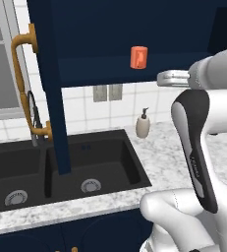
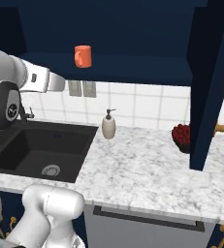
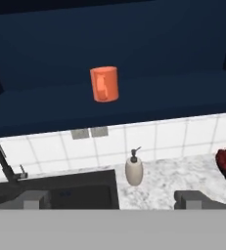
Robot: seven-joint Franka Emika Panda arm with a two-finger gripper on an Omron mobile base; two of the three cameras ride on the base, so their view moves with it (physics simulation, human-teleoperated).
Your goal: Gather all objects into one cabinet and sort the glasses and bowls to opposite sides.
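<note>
One orange-red cup (image 3: 104, 84) stands upright on the shelf of the open navy wall cabinet (image 3: 173, 93), left of the shelf's middle; it is also seen as the cup (image 1: 138, 57) and cup (image 2: 83, 56) from the base. My gripper (image 3: 113, 200) hangs well back from the cabinet, at about shelf height and facing the cup. Its fingertips (image 3: 33, 199) are spread wide with nothing between them. The second cup, the blue bowl and the grey bowl are out of view.
A soap dispenser (image 2: 108, 125) stands on the marble counter (image 2: 142, 169) by the black sink (image 1: 61, 167) with its dark faucet (image 1: 24, 83). A bowl of red fruit (image 2: 182, 136) sits at the right. Open cabinet doors (image 1: 51, 83) (image 2: 208, 82) jut out on both sides.
</note>
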